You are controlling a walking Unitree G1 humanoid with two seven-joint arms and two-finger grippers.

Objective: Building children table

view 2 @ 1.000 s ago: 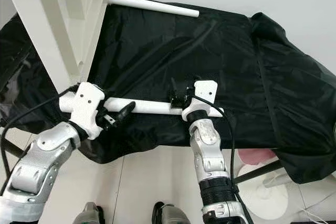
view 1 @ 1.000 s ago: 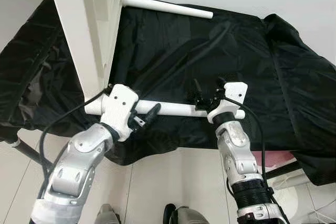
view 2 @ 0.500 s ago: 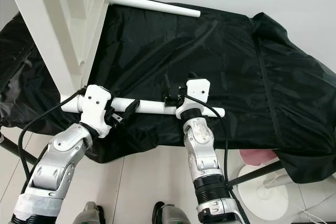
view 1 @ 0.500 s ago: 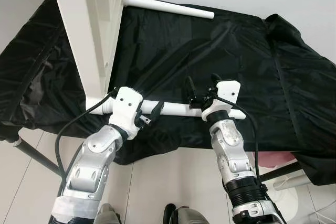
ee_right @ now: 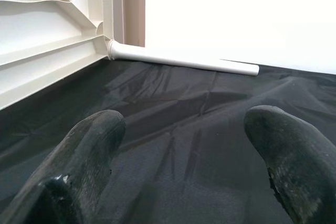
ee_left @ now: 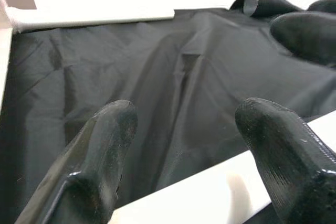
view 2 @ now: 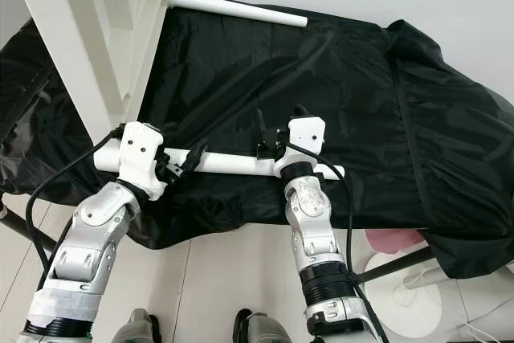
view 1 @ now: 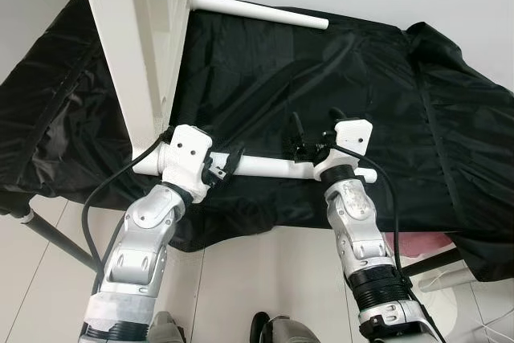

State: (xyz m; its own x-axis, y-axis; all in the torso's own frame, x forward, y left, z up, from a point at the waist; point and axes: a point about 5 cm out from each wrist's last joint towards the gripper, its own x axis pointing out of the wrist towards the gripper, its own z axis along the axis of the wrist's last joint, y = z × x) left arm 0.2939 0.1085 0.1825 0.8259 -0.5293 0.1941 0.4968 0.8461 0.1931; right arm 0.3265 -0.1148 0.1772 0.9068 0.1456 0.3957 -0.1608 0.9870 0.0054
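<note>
The white table top (view 1: 128, 46) stands on edge at the left on a surface draped in black cloth (view 1: 337, 62). A far white leg (view 1: 257, 12) and a near white leg (view 1: 265, 166) stick out of it to the right. My left gripper (view 1: 229, 158) is open at the near leg's left part, both fingers above the leg (ee_left: 210, 198). My right gripper (view 1: 315, 124) stands open just above the near leg's right part, pointing over the cloth toward the far leg (ee_right: 184, 62) and the table top (ee_right: 42, 24).
The cloth hangs over the front edge, with tiled floor (view 1: 273, 271) below. A dark metal bar (view 1: 48, 234) slants at the lower left. A pink thing (view 1: 418, 242) and a white round base (view 2: 401, 287) lie on the floor at the lower right.
My left forearm has swung inward and more upright, and its gripper has shifted slightly right and up. The right gripper shifted slightly left and up, staying open.
</note>
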